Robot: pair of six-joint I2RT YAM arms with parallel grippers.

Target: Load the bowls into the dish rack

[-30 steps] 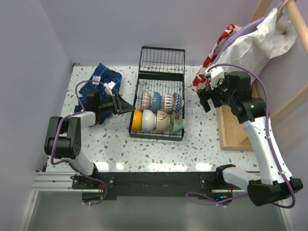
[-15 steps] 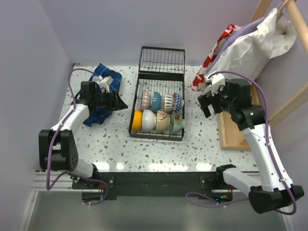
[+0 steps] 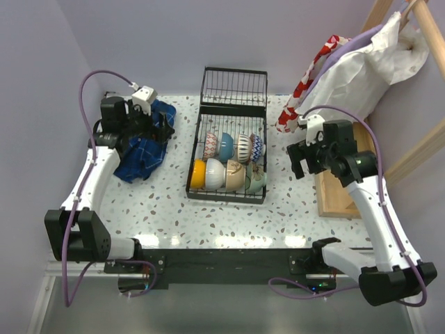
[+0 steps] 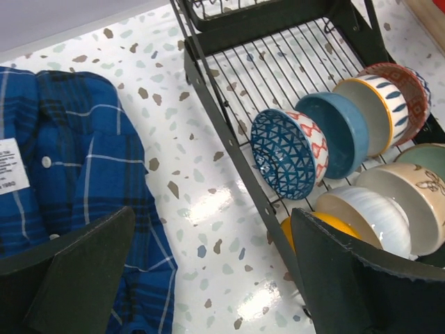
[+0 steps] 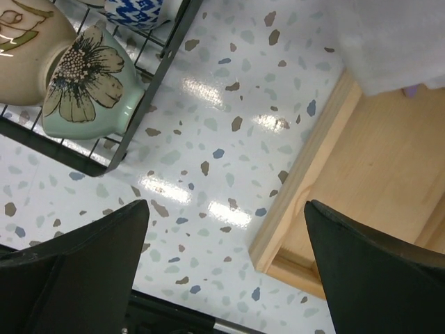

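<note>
Dish rack [image 3: 234,87], worktop [image 3: 167,202] centre: eight bowls [image 3: 214,174] stood on edge between tines, two rows, for draining. Left fingers [image 4: 76,278] at 9 o'clock, right fingers [image 5: 375,271] at 3 o'clock: spread apart, empty; loading seemingly complete.

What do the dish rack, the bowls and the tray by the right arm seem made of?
Dish rack: thin black wire, probably coated metal, matte. Bowls: likely glazed ceramic, judging by their gloss and painted patterns. Tray: pale wood, apparently unpainted.
</note>
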